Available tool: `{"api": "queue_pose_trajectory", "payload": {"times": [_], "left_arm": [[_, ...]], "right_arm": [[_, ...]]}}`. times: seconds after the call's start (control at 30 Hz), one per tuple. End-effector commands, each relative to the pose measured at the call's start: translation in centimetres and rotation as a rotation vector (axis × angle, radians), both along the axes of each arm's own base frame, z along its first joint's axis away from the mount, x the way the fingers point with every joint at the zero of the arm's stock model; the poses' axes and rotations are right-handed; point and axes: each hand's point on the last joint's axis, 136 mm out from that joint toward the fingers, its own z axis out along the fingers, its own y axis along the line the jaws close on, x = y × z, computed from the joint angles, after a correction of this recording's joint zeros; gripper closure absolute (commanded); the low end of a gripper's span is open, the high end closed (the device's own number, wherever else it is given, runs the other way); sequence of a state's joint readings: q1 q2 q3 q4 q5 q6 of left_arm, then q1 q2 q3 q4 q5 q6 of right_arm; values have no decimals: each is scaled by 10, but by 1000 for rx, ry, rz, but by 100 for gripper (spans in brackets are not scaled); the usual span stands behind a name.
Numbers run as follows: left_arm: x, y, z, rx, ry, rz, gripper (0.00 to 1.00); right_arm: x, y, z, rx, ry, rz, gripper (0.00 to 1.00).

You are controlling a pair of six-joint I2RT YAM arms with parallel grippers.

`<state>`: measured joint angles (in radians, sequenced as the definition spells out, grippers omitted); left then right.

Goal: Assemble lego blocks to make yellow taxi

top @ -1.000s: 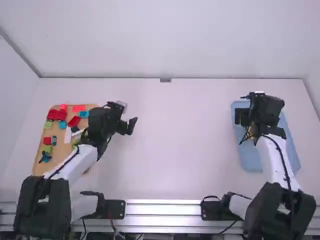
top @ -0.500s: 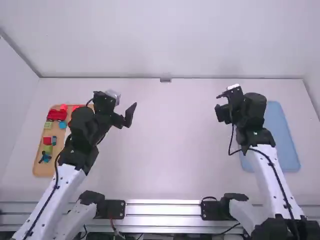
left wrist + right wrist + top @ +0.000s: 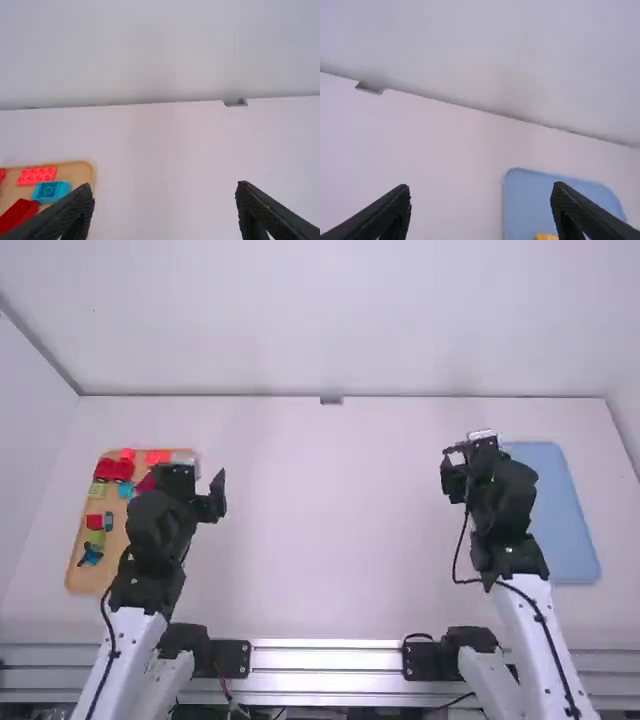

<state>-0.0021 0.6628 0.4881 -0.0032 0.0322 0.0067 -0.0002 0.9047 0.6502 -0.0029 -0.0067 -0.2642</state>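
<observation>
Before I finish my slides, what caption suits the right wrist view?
Parted black fingers of the right gripper over a white table, with a small yellow piece on a flat blue tray.

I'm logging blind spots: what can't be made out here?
- Yellow piece on the blue tray: right wrist view, cut off by bottom edge.
- Wooden tray's near right part: high view, behind left arm.
- Dark red block: left wrist view, cut off by left edge.
</observation>
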Motion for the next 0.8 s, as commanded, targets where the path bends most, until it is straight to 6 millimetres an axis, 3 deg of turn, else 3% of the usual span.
{"api": "queue_pose_trajectory", "payload": {"times": [0.0,0.27,0.6,0.67,0.77], "left_arm": [[-8,6,-9,2,-9,35,31],[-33,6,-52,2,-9,35,50],[-50,6,-109,2,-9,35,73],[-52,6,-113,2,-16,35,76],[-52,6,-103,2,-61,35,80]], "right_arm": [[-11,-1,-9,84,-1,-39,31],[-44,-1,-44,245,3,-99,49],[-77,-1,-98,245,3,-99,73],[-81,-1,-106,245,3,-99,76],[-86,-1,-119,245,3,-99,82]]}}
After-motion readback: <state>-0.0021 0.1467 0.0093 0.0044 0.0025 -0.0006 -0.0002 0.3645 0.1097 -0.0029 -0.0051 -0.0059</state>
